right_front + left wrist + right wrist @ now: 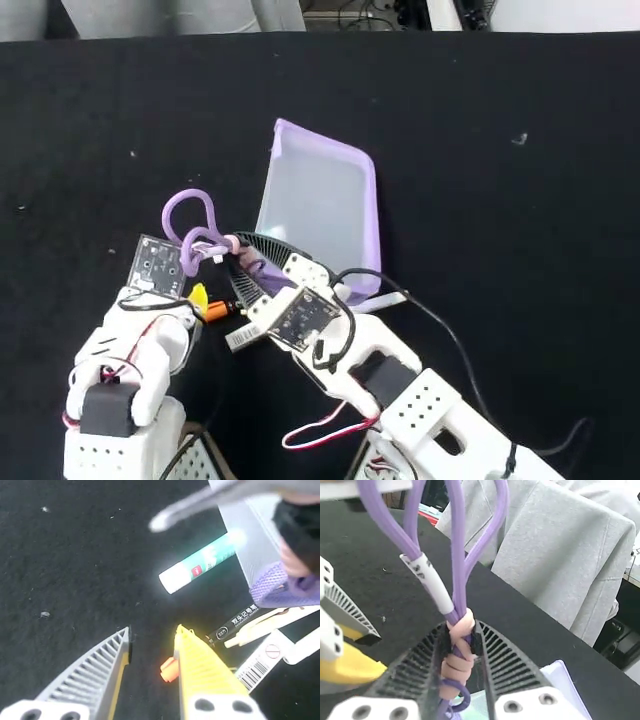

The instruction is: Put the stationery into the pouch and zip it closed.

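A translucent pouch (320, 200) with purple edging lies flat mid-table; a purple corner of the pouch (280, 587) shows near its mouth. My right gripper (245, 262) is shut on the pouch's purple cord (455, 545), pinching the cord at a pinkish wrap between the right gripper's (459, 630) fingers. The cord loop (190, 220) curls out to the left. My left gripper (152, 637) hangs open over bare table, just short of a white and green glue stick (200, 562) lying by the pouch mouth. A black marker (237, 622) lies beside the left gripper's yellow finger (200, 670).
A cream pen (255, 630) and a white barcode tag (257, 667) lie next to the marker. The left gripper (205, 298) and the right arm (380, 370) crowd the front of the black table (500, 200). Furniture covered in grey (560, 555) cloth stands beyond the far edge.
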Robot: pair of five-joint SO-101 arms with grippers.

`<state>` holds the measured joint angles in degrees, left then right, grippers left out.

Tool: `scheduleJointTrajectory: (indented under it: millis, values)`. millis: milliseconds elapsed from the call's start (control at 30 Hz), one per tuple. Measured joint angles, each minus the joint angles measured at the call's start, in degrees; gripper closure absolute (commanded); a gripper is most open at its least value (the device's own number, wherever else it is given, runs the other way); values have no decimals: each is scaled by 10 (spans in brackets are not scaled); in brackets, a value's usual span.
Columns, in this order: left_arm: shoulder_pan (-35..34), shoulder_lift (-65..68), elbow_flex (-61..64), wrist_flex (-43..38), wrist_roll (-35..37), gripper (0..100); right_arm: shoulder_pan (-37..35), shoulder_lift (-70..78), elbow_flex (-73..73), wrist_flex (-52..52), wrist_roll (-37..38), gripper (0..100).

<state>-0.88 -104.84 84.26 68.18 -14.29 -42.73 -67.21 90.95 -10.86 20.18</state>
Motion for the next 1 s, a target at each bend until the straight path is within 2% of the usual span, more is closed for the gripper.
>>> scheduleJointTrajectory:
  millis: [200,433,567,767,1000]
  values:
    - [0,4,41,-50,0,852,1,0,0,-16,-60,988]
    - [1,4,41,-69,-1,848,1,-3,0,-17,-69,988]
    - [41,1,22,-69,0,848,2,-62,2,-10,-69,988]
    - [112,0,14,-69,0,848,4,-171,3,83,-69,988]
    - [113,0,-11,-70,-27,846,4,-265,3,177,-69,988]
